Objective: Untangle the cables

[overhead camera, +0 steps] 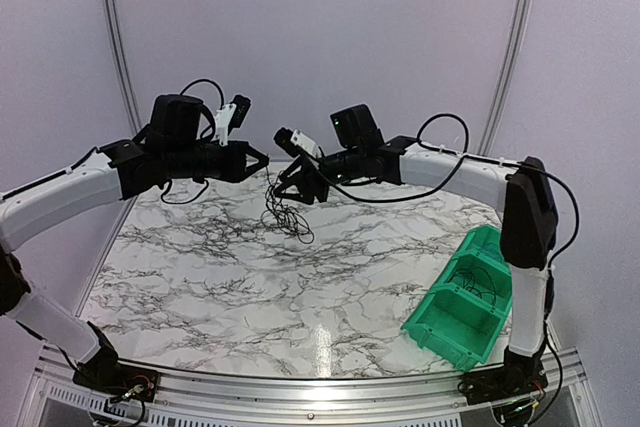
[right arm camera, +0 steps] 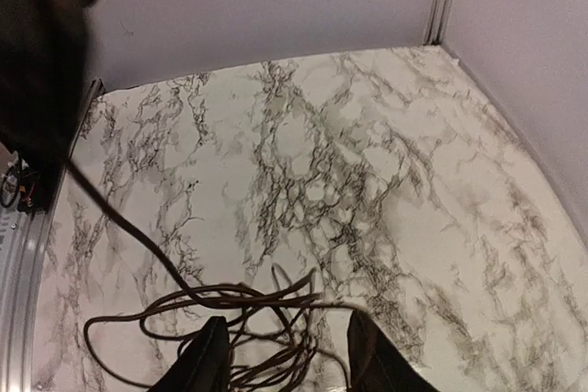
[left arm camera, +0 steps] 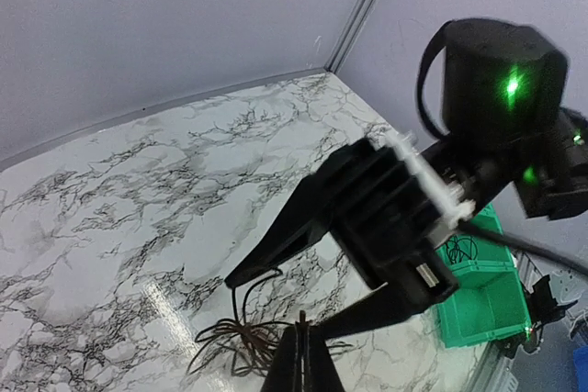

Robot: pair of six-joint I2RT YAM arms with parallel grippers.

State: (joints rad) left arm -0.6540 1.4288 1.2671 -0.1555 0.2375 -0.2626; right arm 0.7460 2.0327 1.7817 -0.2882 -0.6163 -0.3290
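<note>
With my left hand (overhead camera: 258, 160) closed on a strand, I hold the cables (overhead camera: 283, 212) hanging over the table (overhead camera: 200, 267) while my right hand (right arm camera: 287, 319) stands parted about the tangle, presumably so the loops fall loose.

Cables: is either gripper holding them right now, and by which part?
The left gripper is shut on one strand of the cables; the rest trails below. The right gripper is open, gripping nothing.

Table (overhead camera: 200, 267) glossy, marble-look; bin (overhead camera: 432, 331) green plastic; cables (overhead camera: 285, 212) smooth, matt.
</note>
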